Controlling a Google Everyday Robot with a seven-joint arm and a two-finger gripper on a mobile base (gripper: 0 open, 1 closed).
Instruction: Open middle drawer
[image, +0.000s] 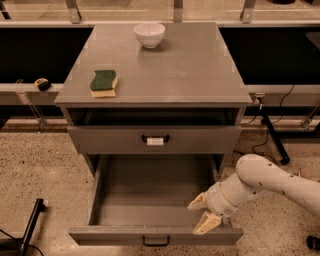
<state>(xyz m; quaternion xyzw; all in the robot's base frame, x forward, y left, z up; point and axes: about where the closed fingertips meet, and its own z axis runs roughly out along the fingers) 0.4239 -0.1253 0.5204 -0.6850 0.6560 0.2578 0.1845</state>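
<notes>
The middle drawer (110, 235) is a wide grey metal drawer with a plain black loop handle (155, 241). It is pulled well out at the bottom of the camera view and its inside is bare. My gripper (202, 215) is at the drawer's right front corner, just behind the front panel. Its pale fingers (198, 202) are spread apart and hold nothing. My white arm (270, 180) comes in from the right, over the drawer's right side.
Above the open drawer, the taller drawer with a white tag (155, 141) is shut. A white bowl (149, 34) and a green-and-yellow sponge (104, 82) lie on the cabinet top (190, 65). A black stand leg (32, 222) is at the left and cables (270, 132) are at the right.
</notes>
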